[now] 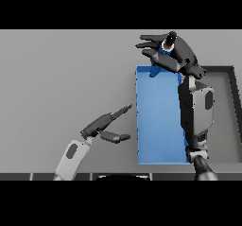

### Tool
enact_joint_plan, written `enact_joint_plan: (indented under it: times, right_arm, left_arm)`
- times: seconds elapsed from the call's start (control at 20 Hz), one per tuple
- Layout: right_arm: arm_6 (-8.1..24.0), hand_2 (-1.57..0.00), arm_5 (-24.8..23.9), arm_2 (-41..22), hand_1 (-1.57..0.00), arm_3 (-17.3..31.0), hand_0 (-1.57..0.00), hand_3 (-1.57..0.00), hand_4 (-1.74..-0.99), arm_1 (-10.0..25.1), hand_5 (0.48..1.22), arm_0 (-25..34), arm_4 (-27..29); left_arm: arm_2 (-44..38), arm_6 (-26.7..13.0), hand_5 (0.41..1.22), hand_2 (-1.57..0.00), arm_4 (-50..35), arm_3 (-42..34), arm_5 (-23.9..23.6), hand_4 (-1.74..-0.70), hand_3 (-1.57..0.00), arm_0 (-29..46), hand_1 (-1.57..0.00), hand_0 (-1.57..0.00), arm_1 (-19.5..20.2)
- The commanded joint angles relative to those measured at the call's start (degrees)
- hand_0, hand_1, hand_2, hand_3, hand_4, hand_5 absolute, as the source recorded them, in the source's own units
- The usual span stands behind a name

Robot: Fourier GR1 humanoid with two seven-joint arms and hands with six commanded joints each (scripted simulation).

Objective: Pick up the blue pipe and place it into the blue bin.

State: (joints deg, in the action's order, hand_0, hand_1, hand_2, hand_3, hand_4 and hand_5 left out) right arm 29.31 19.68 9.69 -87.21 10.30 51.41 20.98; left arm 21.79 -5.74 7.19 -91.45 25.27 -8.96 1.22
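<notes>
Now right hand (pixel 166 50) over far edge of blue bin (pixel 158 121), fingers apparently curled on blue pipe (pixel 156 70) hanging toward bin; left hand (pixel 101 126) relaxed, near bin's left wall.

A plain grey table (pixel 61 83) fills nearly the whole scene, its matte surface stretching unbroken from the near edge to the far edge under soft, even light that casts only faint shadows. On the right side, a dark-rimmed grey tray (pixel 231 102) sits on the tabletop and runs out of view at the right edge. Along the near edge a narrow dark strip (pixel 28 176) marks where the table ends; no walls or windows show.
</notes>
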Motion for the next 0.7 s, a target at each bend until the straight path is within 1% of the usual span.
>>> enact_joint_plan:
  times: [0.0, 0.05, 0.1, 0.15, 0.2, 0.25, 0.35, 0.45, 0.55, 0.65]
  right_arm:
    - [0.0, -1.57, 0.2, 0.0, -1.57, 0.2, -1.57, -1.57, -1.499, -0.1, 1.221, -0.8, -1.4]
    - [-0.1, -1.57, 0.8, 0.5, -1.57, 1.7, -1.57, -1.57, -1.499, 0.1, 1.221, -1.8, -2.8]
    - [1.0, -1.57, 0.3, 0.8, -1.57, 2.1, -1.57, -1.57, -1.499, 0.1, 1.221, -2.8, -4.3]
    - [1.5, -1.57, 0.3, 0.7, -1.57, 1.2, -1.57, -1.57, -1.499, -0.5, 1.221, -4.7, -5.0]
    - [3.2, -1.57, -0.1, 1.2, -1.57, 1.8, -1.57, -1.57, -1.499, -0.1, 1.221, -5.7, -6.6]
    - [3.6, -1.57, 0.2, 1.5, -1.57, 1.7, -1.57, -1.57, -1.5, 0.0, 1.221, -7.1, -7.7]
    - [5.4, -1.57, 0.5, 2.1, -1.57, 0.9, -1.57, -1.57, -1.5, -0.1, 1.221, -10.6, -9.3]
    - [5.6, -1.57, -0.6, 1.6, -1.57, 1.6, -1.57, -1.57, -1.5, -1.0, 1.221, -13.6, -12.3]
    - [5.6, -1.57, -2.7, 0.6, -1.57, 3.3, -1.57, -1.57, -1.5, -0.5, 1.221, -16.3, -14.8]
    - [5.6, -1.57, -5.0, -0.5, -1.57, 5.4, -1.57, -1.57, -1.499, -0.1, 1.221, -17.9, -16.0]
  left_arm:
    - [0.0, -0.6, 0.47, 0.0, 0.1, -0.2, -0.4, -0.95, 0.0, -0.5, 0.0, 0.0, -0.4]
    - [0.3, -0.3, 0.467, 0.0, 0.3, -0.6, -0.7, -0.94, 0.0, -0.1, 0.0, 0.0, -0.6]
    - [-0.2, -0.6, 0.465, 0.0, 0.5, 0.2, -0.7, -0.94, 0.0, -0.9, 0.0, 0.0, -0.3]
    - [-0.3, -0.2, 0.463, 0.0, 0.8, 0.7, -0.9, -0.94, 0.0, -1.7, 0.0, 0.0, -0.4]
    - [-0.4, 0.3, 0.462, 0.0, 0.7, 0.7, -0.8, -0.94, 0.0, -1.6, 0.0, 0.0, -0.3]
    - [-0.6, 0.2, 0.46, 0.0, 0.5, 0.6, -0.7, -0.94, 0.0, -1.7, 0.0, 0.0, -0.2]
    - [-0.1, 1.6, 0.46, 0.0, 1.3, 0.4, -1.0, -0.93, 0.0, -0.8, 0.0, 0.0, 0.2]
    - [-0.3, 1.7, 0.463, 0.0, 1.8, 1.4, -1.2, -0.93, 0.0, -1.3, 0.0, 0.0, 0.2]
    - [-0.2, 2.8, 0.465, 0.0, 1.7, 0.5, -1.1, -0.93, 0.0, -0.8, 0.0, 0.0, 0.7]
    - [-0.5, 2.2, 0.467, 0.0, 2.0, 0.7, -1.4, -0.93, 0.0, -1.5, 0.0, 0.0, 0.7]
